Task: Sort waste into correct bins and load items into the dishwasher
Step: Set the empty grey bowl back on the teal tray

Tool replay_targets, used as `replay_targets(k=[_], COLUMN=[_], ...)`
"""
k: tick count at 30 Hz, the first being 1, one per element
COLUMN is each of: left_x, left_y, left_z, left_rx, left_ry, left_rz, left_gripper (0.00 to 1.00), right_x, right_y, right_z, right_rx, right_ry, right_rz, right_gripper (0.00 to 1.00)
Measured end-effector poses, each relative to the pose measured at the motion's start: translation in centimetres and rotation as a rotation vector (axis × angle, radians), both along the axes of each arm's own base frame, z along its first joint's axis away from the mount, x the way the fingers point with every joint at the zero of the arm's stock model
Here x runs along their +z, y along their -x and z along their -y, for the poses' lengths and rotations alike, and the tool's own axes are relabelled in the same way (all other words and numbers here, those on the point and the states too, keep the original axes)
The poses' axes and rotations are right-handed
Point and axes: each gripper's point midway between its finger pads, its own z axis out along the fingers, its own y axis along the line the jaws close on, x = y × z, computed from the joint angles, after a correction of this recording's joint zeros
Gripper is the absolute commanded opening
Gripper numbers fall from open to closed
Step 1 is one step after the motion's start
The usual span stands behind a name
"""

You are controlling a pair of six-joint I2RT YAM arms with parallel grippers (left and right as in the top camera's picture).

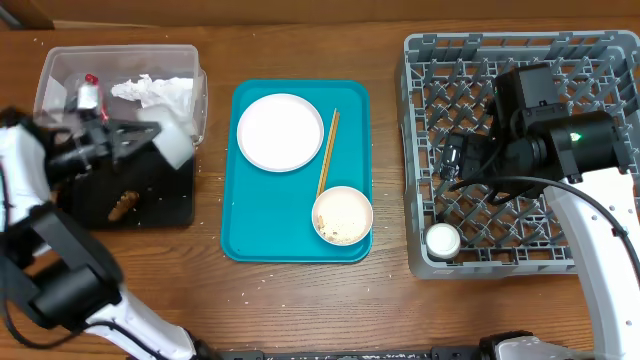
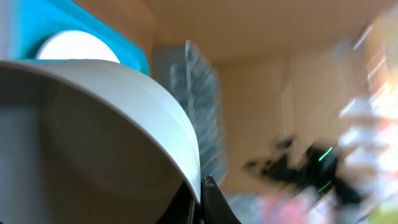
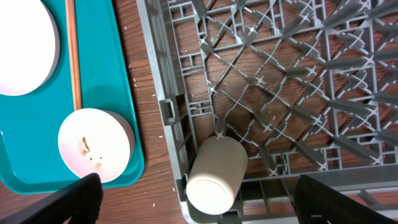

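Overhead: the left end effector (image 1: 150, 135) is clenched on the rim of a white bowl (image 1: 178, 140). It holds the bowl tilted above the black tray (image 1: 160, 205), just beside the clear tub (image 1: 60, 70). The tub holds the red wrapper (image 1: 90, 80) and the napkin (image 1: 152, 92), and brown scraps (image 1: 122, 206) lie in the black tray. On the teal tray (image 1: 250, 230) are the plate (image 1: 280, 132), the chopsticks (image 1: 328, 152) and a rice bowl (image 1: 342, 214). The right end effector (image 1: 462, 165) hangs over the rack (image 1: 420, 60), where a cup (image 1: 442, 240) sits in one corner.

Left wrist: the held bowl fills most of the picture, with one finger (image 2: 208, 205) at its rim. Its inside looks clean as far as it shows. The rest is blurred.

Right wrist: the fingers stand wide apart and grasp nothing. The cup is below, between them, against the rack wall.

I judge that the step in hand is emptying the bowl over the black tray. The next move then calls for carrying it to the teal tray and setting it down there. The right arm can stay over the rack.
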Motion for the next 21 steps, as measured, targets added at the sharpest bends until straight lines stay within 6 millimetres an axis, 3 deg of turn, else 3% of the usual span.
replay_targets(k=[3,5,10,15,20,21], left_x=[0.5,-0.7,-6.9,-10.2,-13.8,-14.5], left_y=[0.8,1.1,2.6,4.6,6.8,6.9], left_z=[5.5,9.1,15.0,16.7,16.6,16.5], left_rx=[-0.185,-0.306,-0.477,-0.493,-0.489,-0.484], left_ry=[-0.18,-0.318,-0.744,-1.04,-1.233,-1.258], left_rz=[0.048,0.029,-0.184,-0.303,-0.38,-0.381], left_gripper=[0.04,0.04,0.04,0.04,0.04,0.08], right_x=[0.0,0.0,0.0,0.0,0.0,0.0], right_y=[0.0,0.0,0.0,0.0,0.0,0.0], right_z=[0.0,0.0,0.0,0.0,0.1,0.1], right_rx=[0.0,0.0,0.0,0.0,-0.001,-0.001], right_ry=[0.0,0.0,0.0,0.0,0.003,0.003], right_rz=[0.0,-0.001,0.0,-0.001,0.0,0.0], right_gripper=[1.0,1.0,1.0,1.0,1.0,1.0])
